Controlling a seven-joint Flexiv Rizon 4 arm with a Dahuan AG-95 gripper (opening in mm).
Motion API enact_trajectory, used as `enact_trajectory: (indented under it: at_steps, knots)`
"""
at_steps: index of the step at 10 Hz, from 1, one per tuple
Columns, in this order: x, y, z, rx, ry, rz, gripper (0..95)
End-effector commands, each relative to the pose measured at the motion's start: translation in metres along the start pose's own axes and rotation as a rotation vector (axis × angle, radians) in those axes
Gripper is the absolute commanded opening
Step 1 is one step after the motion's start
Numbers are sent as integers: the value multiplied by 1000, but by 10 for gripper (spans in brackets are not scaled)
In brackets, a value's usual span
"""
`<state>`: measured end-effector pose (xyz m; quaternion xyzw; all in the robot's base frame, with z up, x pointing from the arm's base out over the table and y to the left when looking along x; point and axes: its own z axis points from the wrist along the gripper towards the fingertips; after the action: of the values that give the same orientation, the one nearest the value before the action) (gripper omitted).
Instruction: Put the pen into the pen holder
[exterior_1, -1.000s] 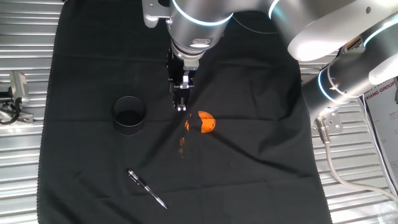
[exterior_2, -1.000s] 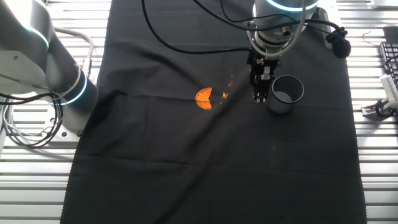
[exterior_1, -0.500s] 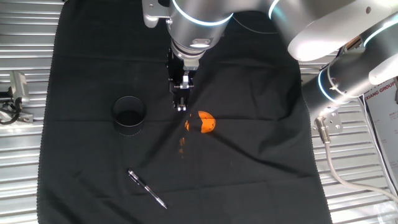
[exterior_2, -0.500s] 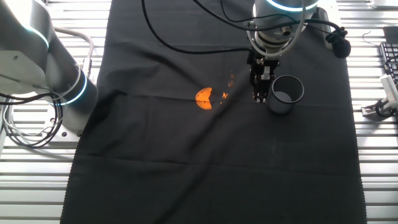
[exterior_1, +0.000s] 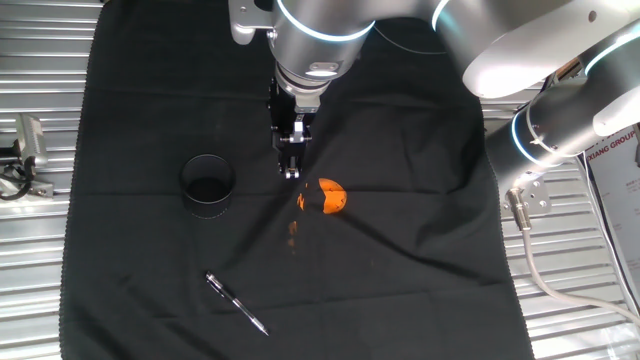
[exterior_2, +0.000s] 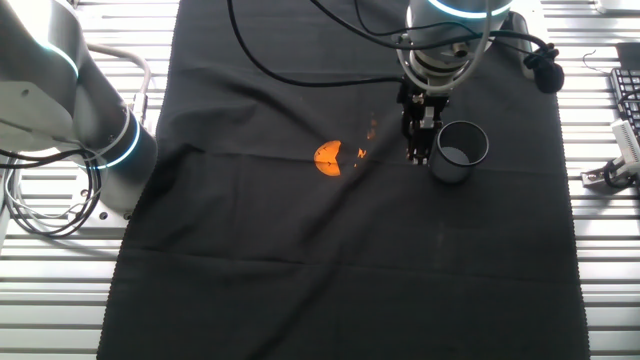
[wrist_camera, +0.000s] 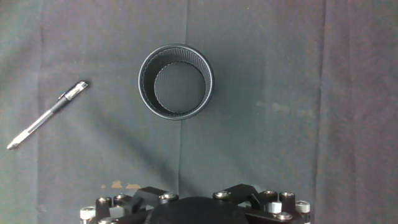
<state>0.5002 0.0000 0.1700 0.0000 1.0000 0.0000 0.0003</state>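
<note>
The pen (exterior_1: 237, 303) lies flat on the black cloth near the front, slim and black with a silver tip. It also shows in the hand view (wrist_camera: 46, 116), left of the cup. It does not show in the other fixed view. The pen holder (exterior_1: 207, 184) is a short round black cup standing upright and empty; it also shows in the other fixed view (exterior_2: 457, 150) and the hand view (wrist_camera: 176, 81). My gripper (exterior_1: 290, 172) hangs above the cloth between the cup and an orange mark, fingers wide apart and holding nothing. In the other fixed view the gripper (exterior_2: 418, 155) sits just beside the cup.
A small orange mark (exterior_1: 331, 196) with orange specks (exterior_1: 296, 215) lies right of the gripper. The black cloth (exterior_1: 400, 260) covers a ribbed metal table. My own arm's base (exterior_1: 560, 130) stands at the right edge. A keyboard (exterior_2: 625, 95) lies off the cloth.
</note>
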Motion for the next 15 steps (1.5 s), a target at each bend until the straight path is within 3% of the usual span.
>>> enact_trajectory:
  at_steps: [1,2,3,15]
  knots:
    - [0,0,0,20,-134,-55,0]
    - [0,0,0,-2,-134,-49,0]
    - [0,0,0,-4,-134,-47,0]
    - [1,0,0,-2,-131,-45,0]
